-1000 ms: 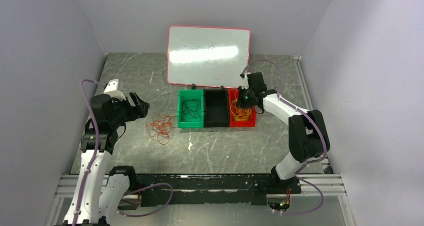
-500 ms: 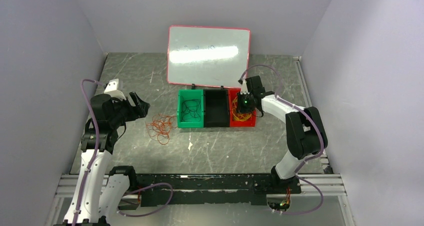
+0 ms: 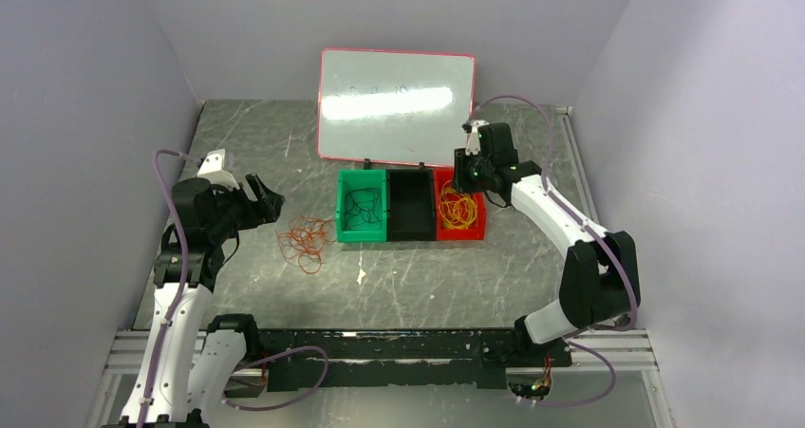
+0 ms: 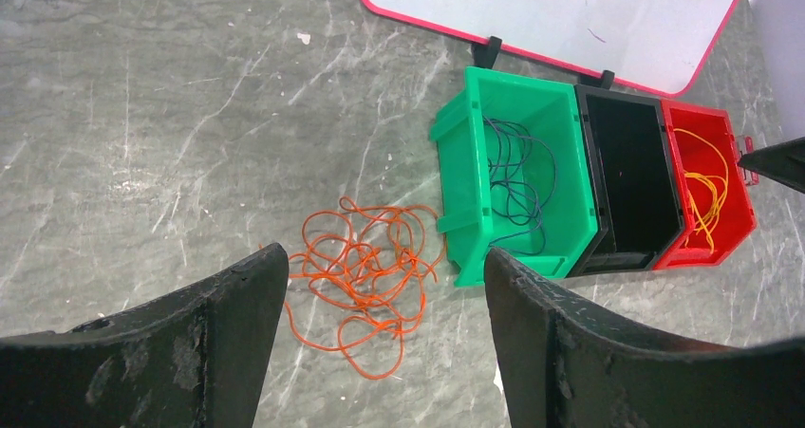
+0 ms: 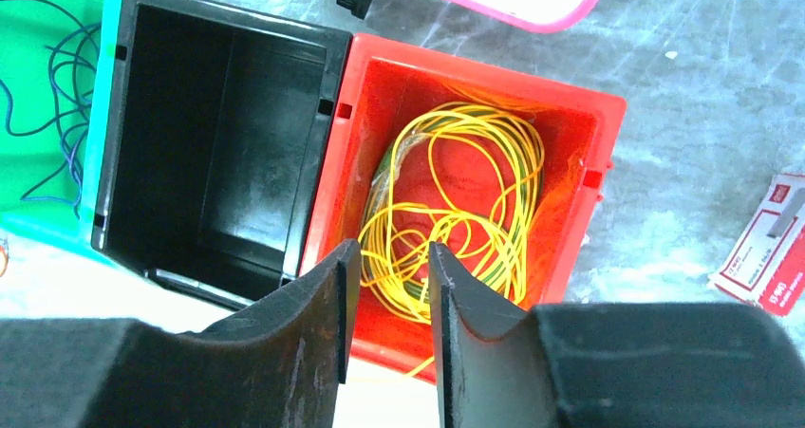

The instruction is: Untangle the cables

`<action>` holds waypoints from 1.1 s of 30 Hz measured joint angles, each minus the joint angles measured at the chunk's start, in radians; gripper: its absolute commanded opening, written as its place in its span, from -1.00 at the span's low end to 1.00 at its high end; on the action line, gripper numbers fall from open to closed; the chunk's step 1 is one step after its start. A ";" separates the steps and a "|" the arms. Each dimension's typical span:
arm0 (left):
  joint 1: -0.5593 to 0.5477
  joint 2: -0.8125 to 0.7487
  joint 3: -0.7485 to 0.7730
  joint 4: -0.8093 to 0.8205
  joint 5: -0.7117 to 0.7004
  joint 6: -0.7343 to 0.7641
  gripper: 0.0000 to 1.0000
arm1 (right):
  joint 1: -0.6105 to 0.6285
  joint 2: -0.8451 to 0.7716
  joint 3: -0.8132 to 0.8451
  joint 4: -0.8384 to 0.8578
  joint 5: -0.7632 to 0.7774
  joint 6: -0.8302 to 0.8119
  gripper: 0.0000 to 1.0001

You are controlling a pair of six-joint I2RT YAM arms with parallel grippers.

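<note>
**Desk (image 3: 427, 276), contents as seen**

1. Cables, orange-red (image 4: 365, 281): one loose tangle of thin loops is lying flat on the desk, left of centre, just beside the left wall of the green bin. No end effector is touching it.
2. Cables, dark (image 4: 517, 176): several thin loops are resting inside the green bin (image 4: 456, 162).
3. Cables, yellow (image 5: 456, 210): a coil of many loops is sitting inside the red bin (image 5: 475, 67), filling most of its floor.
4. Bins: green, black (image 5: 218, 124) and red are standing side by side, walls touching, in a row running left to right. The row is sitting mid-desk towards the far edge.
5. Whiteboard (image 3: 396, 105): pink-framed, it is standing along the far edge, just behind the row of bins.
6. Small carton (image 5: 764, 257): red and white, it is lying on the desk to the right of the red bin, apart from it. It is showing only in the wrist views.
7. Left end effector (image 3: 269, 200): it is hovering above the desk near the left edge. Its fingers are spread wide and holding nothing, and the orange-red tangle is showing between them in the wrist view.
8. Right end effector (image 5: 389, 257): it is hanging over the red bin's far right corner. Its fingers are parted by only a narrow gap, and nothing is visibly pinched between them.
</note>
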 measured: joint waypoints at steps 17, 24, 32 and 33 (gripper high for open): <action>0.000 0.000 0.000 0.002 0.000 0.000 0.57 | 0.101 -0.142 -0.072 -0.153 -0.014 -0.001 -0.19; 0.000 0.000 0.000 0.002 0.000 0.004 0.55 | 0.135 -0.125 -0.124 -0.166 -0.006 -0.001 -0.18; 0.000 -0.002 0.000 0.002 0.000 0.004 0.55 | 0.135 -0.059 -0.124 -0.150 0.006 -0.017 -0.26; 0.000 -0.002 0.000 0.002 0.000 0.004 0.55 | 0.135 -0.051 -0.124 -0.150 0.007 -0.018 -0.33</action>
